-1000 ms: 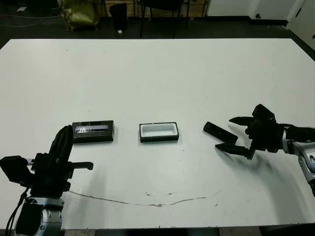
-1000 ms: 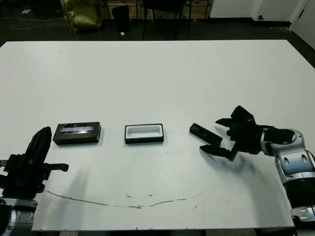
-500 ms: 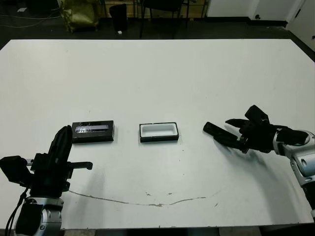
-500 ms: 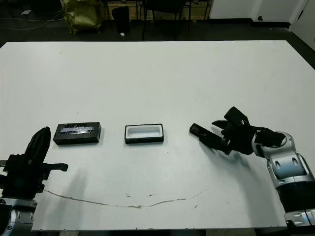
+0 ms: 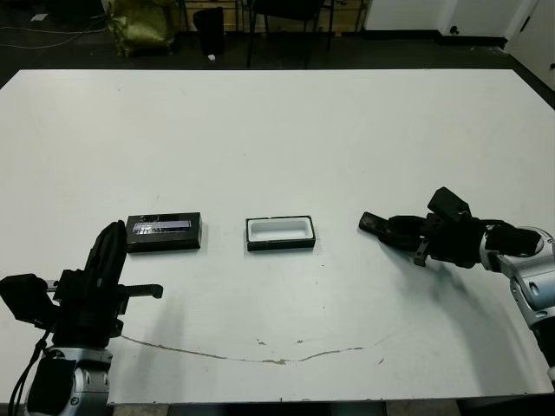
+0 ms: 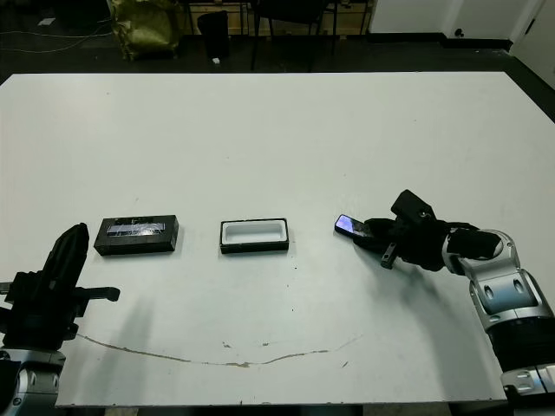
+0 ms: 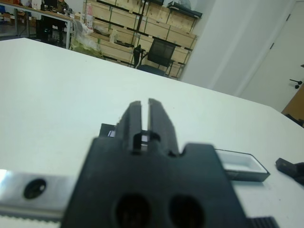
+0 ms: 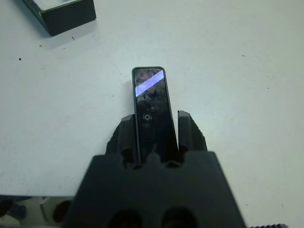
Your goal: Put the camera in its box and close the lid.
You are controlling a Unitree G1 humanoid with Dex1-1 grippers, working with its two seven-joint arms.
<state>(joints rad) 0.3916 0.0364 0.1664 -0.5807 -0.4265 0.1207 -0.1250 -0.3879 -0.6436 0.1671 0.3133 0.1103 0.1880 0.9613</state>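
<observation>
Two black fingers of the right gripper (image 8: 154,128) sit either side of the camera (image 8: 151,107), clenched on its rear half, so most of the slim bar sticks out ahead of the grasp toward the box (image 5: 279,233). The camera looks slightly raised at its free end, though the head views are too coarse to say whether it is clear of the table (image 5: 286,130).

That long overhang is the main risk: held by a short length at one end, the bar could pivot or slip between the fingers once lifted, and a tilted camera would catch its nose on the box rim instead of dropping into the white lining. The tray is only a little larger than the camera, so a skewed approach would probably push the light box along the table rather than seat the bar.

Between camera and box the tabletop is bare, giving a straight, unobstructed run. The lid (image 5: 164,231) lies well apart on the far side of the box, out of the way. The left gripper (image 7: 142,118) hangs near the lid with its fingers nearly closed on nothing. The near table edge runs just behind both arms; the far side is wide open.
</observation>
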